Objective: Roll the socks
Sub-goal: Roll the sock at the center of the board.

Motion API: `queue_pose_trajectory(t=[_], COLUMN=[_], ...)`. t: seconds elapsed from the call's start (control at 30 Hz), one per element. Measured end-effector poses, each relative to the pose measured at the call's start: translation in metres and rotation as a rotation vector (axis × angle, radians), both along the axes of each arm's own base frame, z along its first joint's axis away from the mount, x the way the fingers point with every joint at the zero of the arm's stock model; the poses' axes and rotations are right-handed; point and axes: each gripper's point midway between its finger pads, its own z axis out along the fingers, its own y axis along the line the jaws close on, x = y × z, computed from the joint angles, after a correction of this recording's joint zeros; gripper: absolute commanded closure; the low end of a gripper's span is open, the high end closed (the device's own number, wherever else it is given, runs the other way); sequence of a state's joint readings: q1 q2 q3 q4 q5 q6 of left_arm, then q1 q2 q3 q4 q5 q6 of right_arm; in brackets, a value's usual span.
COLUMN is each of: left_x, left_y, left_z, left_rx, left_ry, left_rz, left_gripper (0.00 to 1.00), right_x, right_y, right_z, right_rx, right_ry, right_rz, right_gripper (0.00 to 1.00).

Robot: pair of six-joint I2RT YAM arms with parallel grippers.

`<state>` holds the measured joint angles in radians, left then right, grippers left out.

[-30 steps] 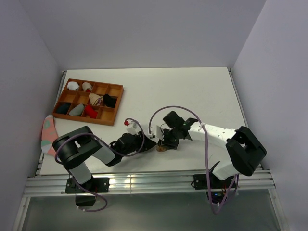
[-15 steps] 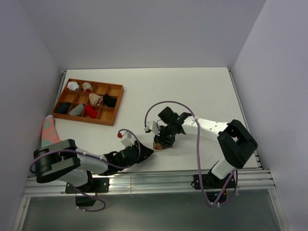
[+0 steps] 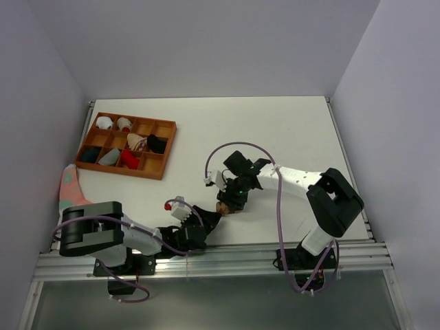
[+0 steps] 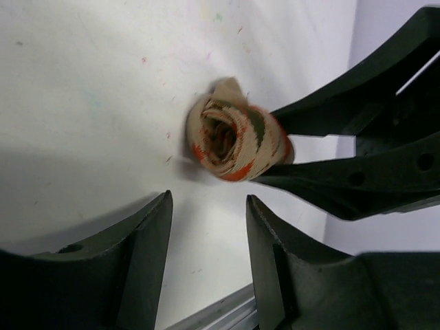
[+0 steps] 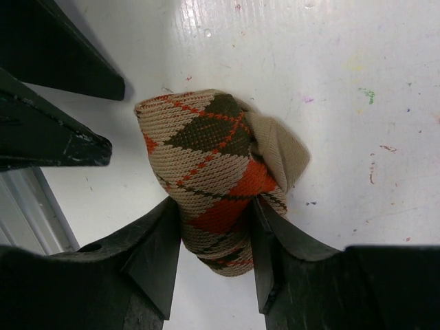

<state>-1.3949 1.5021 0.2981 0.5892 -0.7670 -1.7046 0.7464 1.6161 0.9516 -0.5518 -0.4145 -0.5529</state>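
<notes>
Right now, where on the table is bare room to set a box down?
Free: the far part of the table, from the tray across to the right edge. Crowded: front centre, where the left gripper and right gripper meet at the rolled sock.

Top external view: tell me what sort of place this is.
Likely a robot-manipulation test cell: a white table boxed in by plain pale walls, two black-and-white robot arms mounted at its metal front rail, and a brown wooden compartment tray holding small fabric bundles.
</notes>
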Motion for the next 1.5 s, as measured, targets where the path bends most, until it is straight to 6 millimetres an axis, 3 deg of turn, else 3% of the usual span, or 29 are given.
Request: queue_pose_trajectory(t=[0.6, 1.07, 1.5], left_x=[0.019, 0.023, 0.034], left_y=[-0.008, -0.007, -0.008], left_z=[0.001, -0.001, 0.004], left_rx=[-0.170, -0.295, -0.307], left_ry=[-0.035, -0.005, 0.003], left_rz=[0.144, 0.179, 0.150], left_gripper=[0.43, 0.41, 0.41], right_x=[-0.008, -0.014, -0.014], right_y=[0.011, 0.017, 0.018], right_z=[0.002, 0.006, 0.014], right_rx=[0.033, 0.039, 0.035], right_ry=[0.088, 0.177, 0.190], right_rz=[-0.013, -0.049, -0.048], right_gripper=[0.91, 0.92, 0.92])
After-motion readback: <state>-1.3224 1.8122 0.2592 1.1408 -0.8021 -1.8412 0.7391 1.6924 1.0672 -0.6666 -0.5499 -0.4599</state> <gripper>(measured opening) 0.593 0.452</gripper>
